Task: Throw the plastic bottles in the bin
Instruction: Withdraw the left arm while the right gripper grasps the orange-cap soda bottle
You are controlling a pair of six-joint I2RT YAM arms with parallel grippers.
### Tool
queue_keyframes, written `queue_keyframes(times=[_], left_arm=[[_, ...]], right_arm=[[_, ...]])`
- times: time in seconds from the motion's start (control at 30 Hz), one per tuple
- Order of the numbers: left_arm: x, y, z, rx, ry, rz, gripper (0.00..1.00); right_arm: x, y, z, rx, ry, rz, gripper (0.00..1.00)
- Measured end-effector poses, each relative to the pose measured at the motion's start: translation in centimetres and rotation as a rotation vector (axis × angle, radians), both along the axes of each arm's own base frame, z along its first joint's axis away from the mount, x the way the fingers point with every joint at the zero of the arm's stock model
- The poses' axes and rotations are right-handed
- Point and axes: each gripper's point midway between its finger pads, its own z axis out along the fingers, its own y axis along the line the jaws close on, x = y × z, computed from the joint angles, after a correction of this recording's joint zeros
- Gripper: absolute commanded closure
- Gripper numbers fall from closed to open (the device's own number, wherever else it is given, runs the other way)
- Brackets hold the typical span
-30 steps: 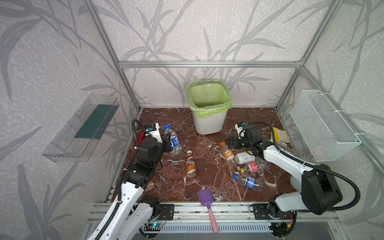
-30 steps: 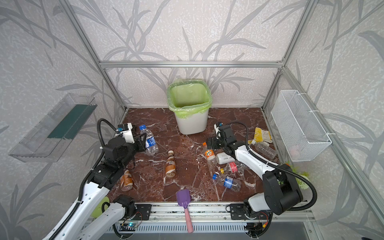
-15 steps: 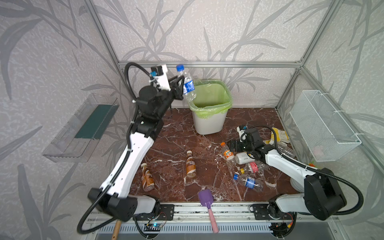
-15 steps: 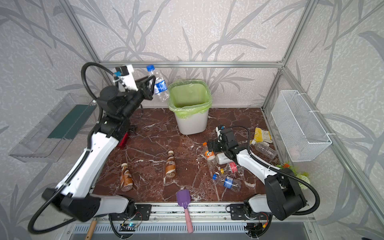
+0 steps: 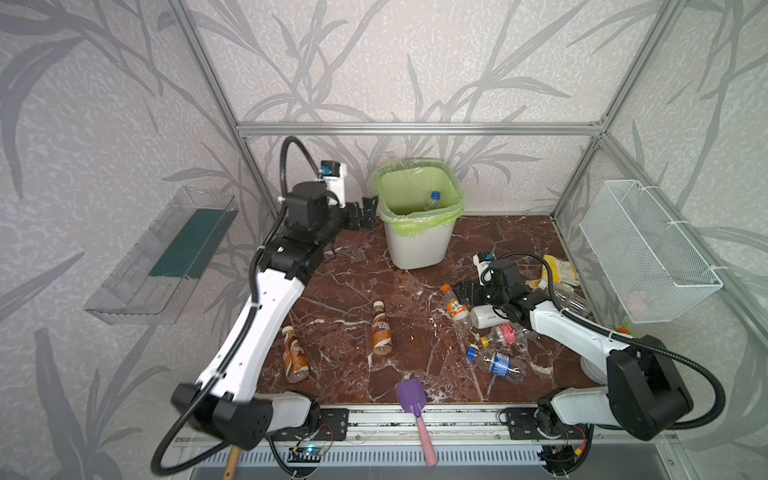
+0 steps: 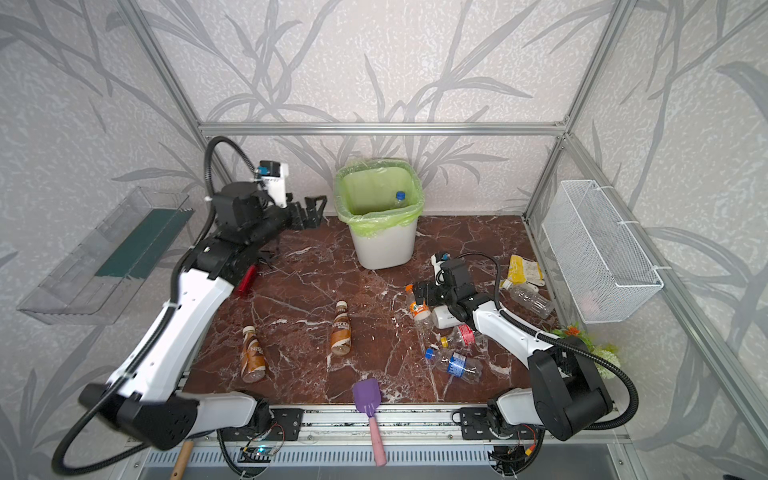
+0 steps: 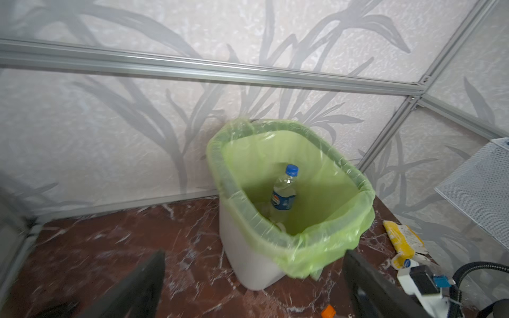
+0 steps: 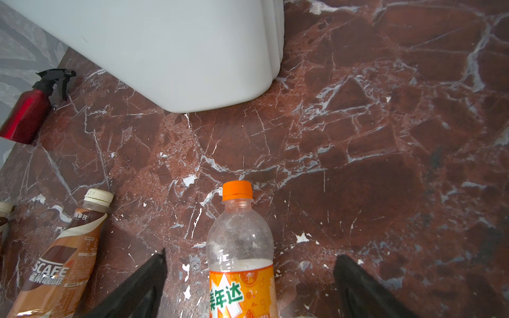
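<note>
The bin (image 5: 417, 249) (image 6: 382, 249) is a white wastebasket with a green liner at the back. A blue-capped plastic bottle (image 5: 432, 200) (image 7: 285, 192) stands inside it. My left gripper (image 5: 368, 212) (image 7: 253, 258) hangs open and empty just left of the bin's rim. My right gripper (image 5: 465, 291) (image 8: 252, 256) is low over the floor, open, with an orange-capped bottle (image 5: 455, 307) (image 8: 242, 247) lying below its fingers, untouched. Two brown coffee bottles (image 5: 381, 330) (image 5: 294, 355) lie mid-floor. White (image 5: 488, 316), red-labelled (image 5: 505, 334) and blue-labelled (image 5: 496, 363) bottles lie beside the right arm.
A red spray bottle (image 6: 247, 280) lies under my left arm. A yellow pouch (image 5: 559, 268) and a clear bottle (image 5: 575, 301) lie at the right wall, below the wire basket (image 5: 648, 249). A purple scoop (image 5: 411, 401) sits at the front edge. A clear tray (image 5: 166, 257) hangs left.
My left arm lifted the blue-capped bottle from the floor up to the bin, opened, and the bottle now rests inside. The arm has dropped beside the rim. The right gripper barely moved.
</note>
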Motion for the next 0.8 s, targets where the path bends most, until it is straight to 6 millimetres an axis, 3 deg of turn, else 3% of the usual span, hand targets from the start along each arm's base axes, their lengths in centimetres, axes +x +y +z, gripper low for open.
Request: queue_keyframes(times=[0.1, 0.17, 0.23, 0.37, 0.43, 0.53, 0.8], left_arm=[[-2.4, 3.4, -1.5, -0.015, 0.006, 0.111, 0.02], [-2.9, 4.9, -4.1, -0.024, 0.056, 0.169, 0.03], [-2.8, 5.8, -8.3, -0.022, 0.152, 0.211, 0.04], [-3.2, 6.4, -18.6, -0.006, 0.396, 0.261, 0.07], [-3.9, 6.3, -22.4, -0.011, 0.503, 0.265, 0.07], [-4.1, 5.9, -24.2, -0.028, 0.57, 0.256, 0.07], [-3.4, 5.0, -24.6, -0.063, 0.593, 0.229, 0.08]], right_arm=[[0.1, 0.4, 0.6, -0.028, -0.007, 0.036, 0.05], [0.2, 0.7, 0.9, -0.053, -0.01, 0.065, 0.05], [0.0, 1.3, 1.1, -0.083, -0.007, 0.104, 0.05], [-0.5, 2.8, 0.6, -0.152, 0.029, 0.187, 0.05], [-0.7, 3.4, -0.2, -0.193, 0.059, 0.221, 0.05], [-1.3, 4.0, -1.6, -0.252, 0.105, 0.249, 0.05], [-2.6, 3.7, -5.4, -0.348, 0.215, 0.234, 0.08]])
